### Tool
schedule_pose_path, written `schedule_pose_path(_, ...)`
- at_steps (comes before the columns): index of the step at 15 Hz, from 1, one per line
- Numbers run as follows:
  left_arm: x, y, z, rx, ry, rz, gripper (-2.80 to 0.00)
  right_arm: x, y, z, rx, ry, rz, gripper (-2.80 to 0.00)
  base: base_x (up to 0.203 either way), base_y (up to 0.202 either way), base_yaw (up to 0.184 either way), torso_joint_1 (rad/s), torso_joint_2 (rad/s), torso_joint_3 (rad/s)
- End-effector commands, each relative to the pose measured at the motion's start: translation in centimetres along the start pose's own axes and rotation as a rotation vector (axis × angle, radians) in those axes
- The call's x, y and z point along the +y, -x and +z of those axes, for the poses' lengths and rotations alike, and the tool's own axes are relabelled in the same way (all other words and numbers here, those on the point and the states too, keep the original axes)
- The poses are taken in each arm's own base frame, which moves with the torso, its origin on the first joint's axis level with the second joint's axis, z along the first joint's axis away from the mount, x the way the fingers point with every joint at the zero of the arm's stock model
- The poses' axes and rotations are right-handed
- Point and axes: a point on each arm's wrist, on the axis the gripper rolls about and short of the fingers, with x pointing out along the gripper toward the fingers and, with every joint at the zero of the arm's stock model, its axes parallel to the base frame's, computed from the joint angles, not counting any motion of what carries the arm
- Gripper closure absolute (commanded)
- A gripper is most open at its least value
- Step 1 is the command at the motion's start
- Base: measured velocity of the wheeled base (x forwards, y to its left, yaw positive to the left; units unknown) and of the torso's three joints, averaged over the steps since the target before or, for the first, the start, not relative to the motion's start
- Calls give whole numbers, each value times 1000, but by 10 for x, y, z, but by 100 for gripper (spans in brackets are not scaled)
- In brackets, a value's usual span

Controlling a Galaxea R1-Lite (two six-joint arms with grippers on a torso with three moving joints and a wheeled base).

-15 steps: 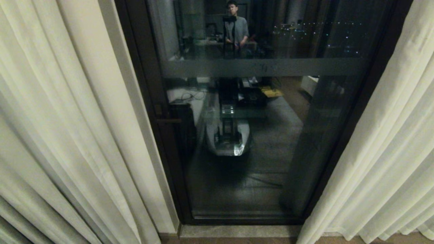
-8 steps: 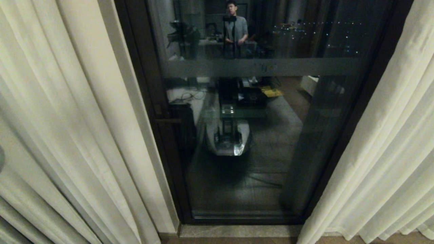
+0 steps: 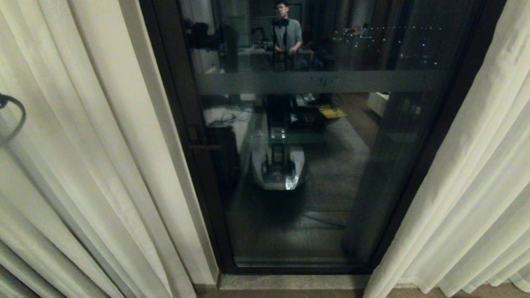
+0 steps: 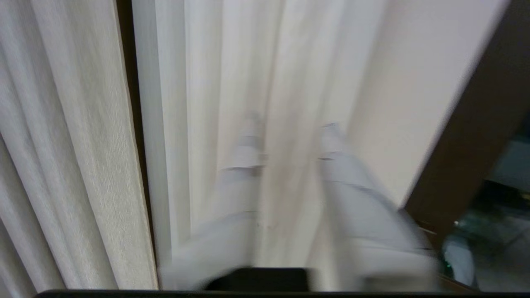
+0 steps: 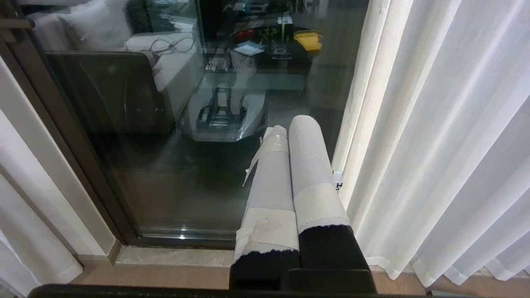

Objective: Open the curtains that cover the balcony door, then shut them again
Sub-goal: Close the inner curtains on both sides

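The curtains hang parted: the left panel (image 3: 83,165) and the right panel (image 3: 476,186) flank the balcony door (image 3: 323,174), whose dark glass and frosted band (image 3: 323,82) are uncovered. In the left wrist view my left gripper (image 4: 290,124) is blurred and points at the pleats of the left panel (image 4: 198,82), close to its inner edge by the dark door frame (image 4: 468,145). Its taped fingers stand apart, with fabric behind them. My right gripper (image 5: 288,125) is shut and empty, low beside the inner edge of the right panel (image 5: 447,145).
A stone sill (image 3: 290,282) runs under the door, with wood floor (image 5: 165,275) in front. A handle (image 3: 205,147) sits on the left frame. The glass reflects a person (image 3: 287,33) and my own base (image 3: 279,165). A dark cable loop (image 3: 14,116) shows at the left edge.
A dark cable loop of my left arm has risen into the head view at the left edge. In the glass, the arm's reflection has come up. Curtains and right arm are unmoved.
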Motion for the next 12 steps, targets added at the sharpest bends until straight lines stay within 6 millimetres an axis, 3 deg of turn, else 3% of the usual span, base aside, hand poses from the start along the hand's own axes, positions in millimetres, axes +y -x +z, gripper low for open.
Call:
schedule_pose_path(1, 6, -23, -19, 55, -2, 18, -280, 0, 0, 0, -1, 1, 0, 0, 0, 0, 0, 0, 0, 0)
schedule_pose_path(6, 9, -53, -35, 53, 24, 20, -280, 0, 0, 0, -1, 1, 0, 0, 0, 0, 0, 0, 0, 0)
schedule_pose_path(12, 11, -105, -61, -18, 30, -2, -280, 0, 0, 0, -1, 1, 0, 0, 0, 0, 0, 0, 0, 0)
